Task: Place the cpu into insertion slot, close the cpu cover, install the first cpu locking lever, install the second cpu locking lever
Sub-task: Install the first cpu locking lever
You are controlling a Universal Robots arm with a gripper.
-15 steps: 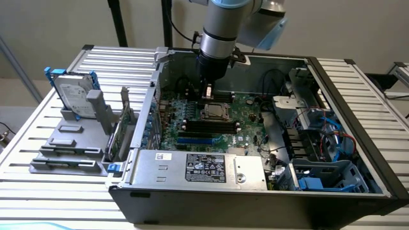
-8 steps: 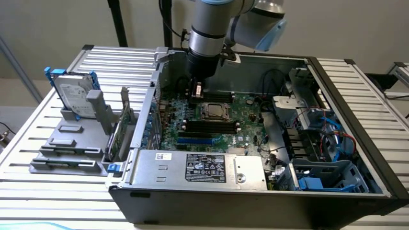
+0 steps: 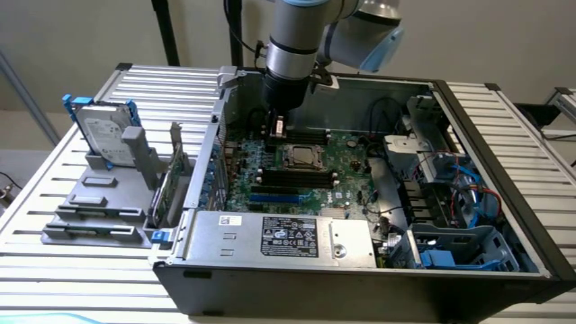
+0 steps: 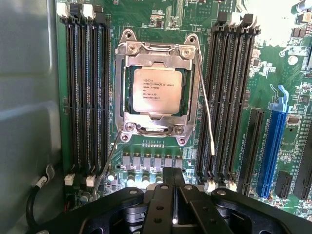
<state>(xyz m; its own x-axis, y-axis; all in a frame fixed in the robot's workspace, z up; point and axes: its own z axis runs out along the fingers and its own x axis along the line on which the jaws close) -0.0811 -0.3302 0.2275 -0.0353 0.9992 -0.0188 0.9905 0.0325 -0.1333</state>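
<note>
Robotics lab: open PC case (image 3: 360, 287) on slatted metal bench (image 3: 54, 270) w/ robot arm (image 3: 293, 40) overhead.

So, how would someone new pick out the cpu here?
Inside the open computer case, find the green motherboard. Between its two banks of long black memory slots lies the silvery cpu cover; the cpu is the pale square chip with printed lettering showing through that cover's window.

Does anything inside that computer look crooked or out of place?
The chip sits square under its metal frame. The odd part is two thin wire arms. The side lever slants away from the frame, and the corner lever juts toward the pincer. Both look unlatched rather than tucked down.
</note>
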